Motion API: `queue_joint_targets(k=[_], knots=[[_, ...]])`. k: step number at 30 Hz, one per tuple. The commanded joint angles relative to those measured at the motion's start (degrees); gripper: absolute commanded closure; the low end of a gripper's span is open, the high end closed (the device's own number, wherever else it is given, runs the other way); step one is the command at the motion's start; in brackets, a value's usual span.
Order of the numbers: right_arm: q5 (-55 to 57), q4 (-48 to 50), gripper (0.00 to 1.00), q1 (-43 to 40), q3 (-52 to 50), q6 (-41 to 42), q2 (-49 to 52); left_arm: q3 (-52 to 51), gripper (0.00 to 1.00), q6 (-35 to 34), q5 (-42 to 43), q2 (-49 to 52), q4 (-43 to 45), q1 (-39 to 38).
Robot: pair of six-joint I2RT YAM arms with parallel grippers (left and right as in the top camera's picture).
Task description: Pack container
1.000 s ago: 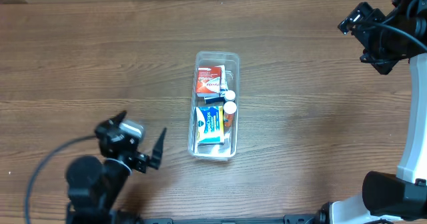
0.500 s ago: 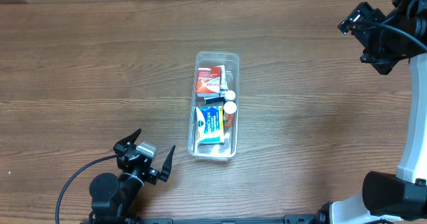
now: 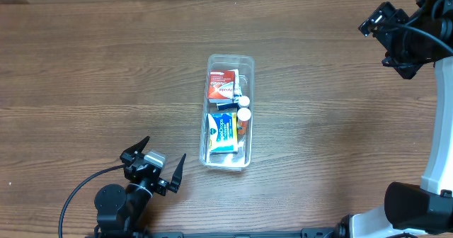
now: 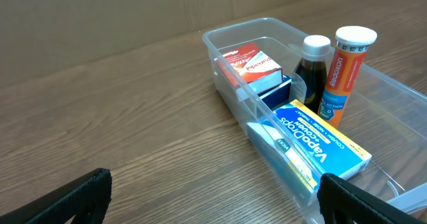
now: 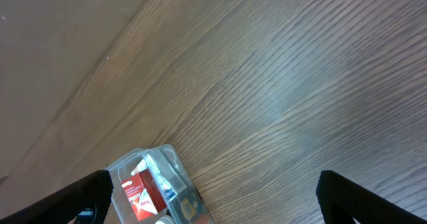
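The clear plastic container (image 3: 247, 64) stands lengthwise at the table's middle. It holds a red box (image 3: 221, 83), a blue box (image 3: 222, 131), an orange tube (image 3: 243, 117) and a small dark bottle (image 3: 245, 101). In the left wrist view the container (image 4: 225, 39) holds the red box (image 4: 250, 57), blue box (image 4: 319, 138), orange tube (image 4: 343, 67) and dark bottle (image 4: 312, 71). My left gripper (image 3: 157, 166) is open and empty, low at the front left of the container. My right gripper (image 3: 386, 32) is open and empty, raised at the far right.
The wooden table (image 3: 99, 75) runs to a pale wall at the back. The right arm's white link reaches in from the front right corner. The container's end (image 5: 143, 177) shows at the bottom of the right wrist view.
My left gripper moved toward the table's front edge and slightly right between one second ago and half a second ago, then stayed still. The right arm and the container have not moved.
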Motion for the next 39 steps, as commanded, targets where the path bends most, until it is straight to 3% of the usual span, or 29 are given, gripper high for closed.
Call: queue_joint_targets(k=[1, 3, 5, 8, 17, 22, 27, 35, 39], knots=[[7.28, 0.31, 0.0, 0.96, 0.24, -0.11, -6.97, -0.5, 0.0, 0.63, 0.39, -0.68, 0.33, 0.57], [13.86, 4.13, 0.0, 2.25, -0.37, -0.85, -12.46, -0.5, 0.0, 0.63, 0.42, -0.68, 0.35, 0.57], [12.66, 13.4, 0.0, 2.97, -5.11, -13.62, -19.12, -0.5, 0.0, 0.63, 0.39, -0.68, 0.33, 0.57], [10.6, 20.13, 0.0, 2.97, -16.2, -23.71, -28.35, -0.5, 0.0, 0.63, 0.39, -0.68, 0.35, 0.57], [2.75, 39.26, 0.0, 2.97, -73.44, -25.31, -69.0, -0.5, 0.0, 0.63, 0.39, -0.68, 0.33, 0.57], [0.79, 42.56, 0.0, 2.95, -90.44, -23.8, -87.65, -0.5, 0.0, 0.63, 0.39, -0.68, 0.35, 0.57], [1.25, 42.6, 0.0, 2.95, -98.38, -23.82, -97.2, -0.5, 0.0, 0.63, 0.39, -0.68, 0.33, 0.57], [1.14, 54.9, 0.0, 2.95, -110.05, -23.56, -97.63, -0.5, 0.0, 0.63, 0.39, -0.68, 0.35, 0.57], [1.4, 55.89, 0.0, 2.95, -110.29, -23.82, -97.61, -0.5, 0.0, 0.63, 0.39, -0.68, 0.35, 0.57]])
